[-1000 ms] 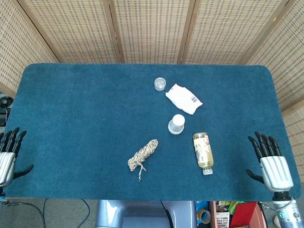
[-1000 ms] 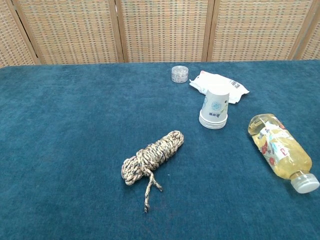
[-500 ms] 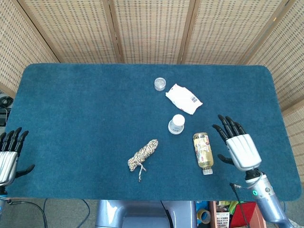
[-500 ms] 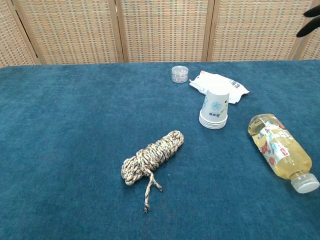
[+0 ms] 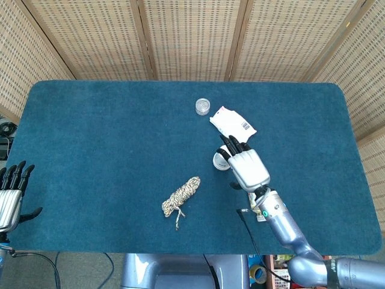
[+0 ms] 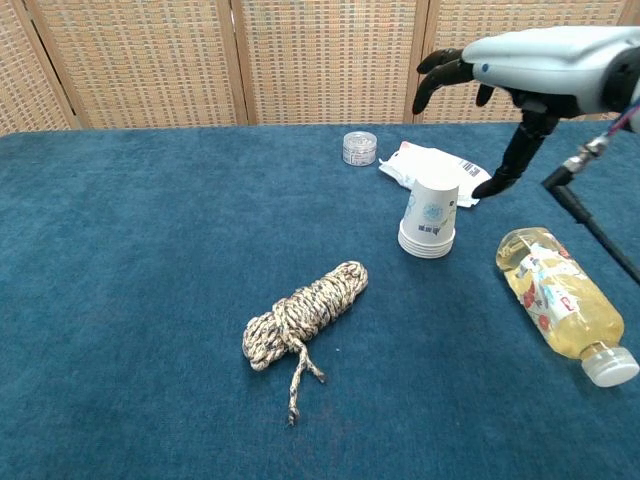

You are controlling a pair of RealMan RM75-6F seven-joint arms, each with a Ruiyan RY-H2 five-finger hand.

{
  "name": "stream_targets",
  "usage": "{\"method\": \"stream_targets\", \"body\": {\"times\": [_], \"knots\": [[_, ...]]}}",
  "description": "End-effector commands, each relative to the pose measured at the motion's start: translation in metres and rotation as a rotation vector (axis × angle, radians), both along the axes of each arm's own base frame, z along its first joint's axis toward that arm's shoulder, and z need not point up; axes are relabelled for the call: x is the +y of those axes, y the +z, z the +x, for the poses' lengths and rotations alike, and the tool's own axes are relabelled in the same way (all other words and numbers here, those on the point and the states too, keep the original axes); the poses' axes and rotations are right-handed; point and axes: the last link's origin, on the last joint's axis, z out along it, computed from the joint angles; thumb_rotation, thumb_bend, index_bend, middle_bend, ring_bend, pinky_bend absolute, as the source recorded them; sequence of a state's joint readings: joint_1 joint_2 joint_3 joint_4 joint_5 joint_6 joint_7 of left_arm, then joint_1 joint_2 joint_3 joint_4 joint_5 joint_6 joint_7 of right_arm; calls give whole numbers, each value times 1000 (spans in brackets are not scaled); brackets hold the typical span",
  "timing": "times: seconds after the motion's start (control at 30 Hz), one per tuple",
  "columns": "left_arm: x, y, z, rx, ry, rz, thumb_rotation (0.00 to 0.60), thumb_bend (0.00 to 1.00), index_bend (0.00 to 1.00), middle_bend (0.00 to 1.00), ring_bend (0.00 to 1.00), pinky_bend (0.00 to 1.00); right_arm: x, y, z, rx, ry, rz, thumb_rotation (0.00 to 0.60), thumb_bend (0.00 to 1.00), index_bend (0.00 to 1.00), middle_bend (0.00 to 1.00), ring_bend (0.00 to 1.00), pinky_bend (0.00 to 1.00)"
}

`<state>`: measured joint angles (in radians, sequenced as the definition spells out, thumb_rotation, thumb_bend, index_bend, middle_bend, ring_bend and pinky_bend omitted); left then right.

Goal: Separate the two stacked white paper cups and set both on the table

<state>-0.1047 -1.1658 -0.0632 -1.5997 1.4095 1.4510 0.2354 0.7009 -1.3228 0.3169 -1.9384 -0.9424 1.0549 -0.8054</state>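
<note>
Because the right hand (image 5: pixel 248 167) hangs over it in the head view, the stack of white paper cups (image 5: pixel 221 160) shows only as a sliver of rim at the fingertips, and the bottle (image 5: pixel 258 212) is almost wholly covered by the forearm. That hand's fingers are apart and hold nothing. At the lower left edge the left hand (image 5: pixel 12 195) is partly cut off, its fingers spread and empty. A white packet (image 5: pixel 233 124) carries a barcode, too small to read. A small clear jar (image 5: pixel 203 106) and a coil of rope (image 5: pixel 180 196) lie on the blue table (image 5: pixel 90 138).

Seen from the chest view, the cups (image 6: pixel 430 218) stand upside down, nested, bearing a small bluish print I cannot read. The right hand (image 6: pixel 500 75) hovers above and just right of them, not touching, thumb pointing down. The bottle's (image 6: pixel 560 300) label shows red marks, illegible. The packet (image 6: pixel 440 165) sits partly behind the cups.
</note>
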Motion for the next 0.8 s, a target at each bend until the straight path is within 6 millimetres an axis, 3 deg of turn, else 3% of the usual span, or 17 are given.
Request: {"method": "stream_targets", "body": {"times": [0.03,0.33,0.8], "knots": [[1,2,-1,3,1,10,600,126,0,0,0,0,-19,-17,8,27,-27,7,600,136,245,28,0,287],[1,-1,2,24,-9,9,600,127,0,0,0,0,-48,-28,0,63,-104,9,600,138,245,28,0,291],[2,-7,5,40,-10,-12,600,126,0,0,0,0,-63,-35,-18,109,-176,27,600,138,266,41,0,309]]}}
